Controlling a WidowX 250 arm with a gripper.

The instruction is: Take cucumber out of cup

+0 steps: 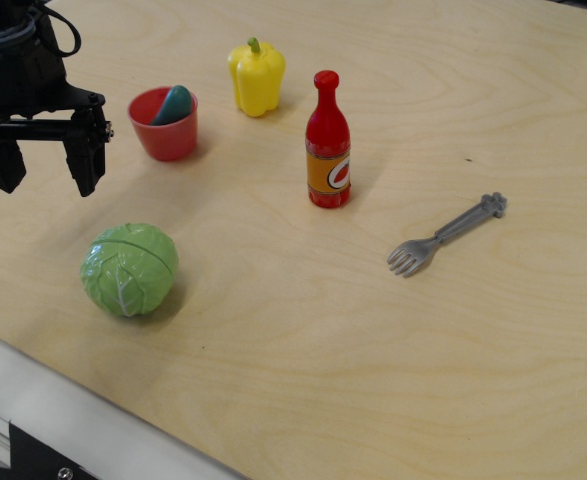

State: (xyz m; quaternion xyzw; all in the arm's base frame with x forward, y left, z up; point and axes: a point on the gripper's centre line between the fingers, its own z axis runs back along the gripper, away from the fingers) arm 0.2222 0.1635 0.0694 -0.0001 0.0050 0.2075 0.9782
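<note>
The red cup [164, 128] stands upright on the wooden table at the back left. The dark teal-green cucumber [173, 104] leans inside it, its tip sticking up above the rim on the right side. My black gripper [48, 178] hangs to the left of the cup, above the table, with its two fingers [87, 160] spread apart and nothing between them. It is apart from the cup by about a third of a cup width.
A light-green cabbage ball [129, 269] lies in front of the gripper. A yellow pepper [256, 76] stands right of the cup. A red bottle with an orange label [328, 142] stands mid-table. A grey fork [447, 234] lies at right. The table's front edge [63, 400] runs diagonally at lower left.
</note>
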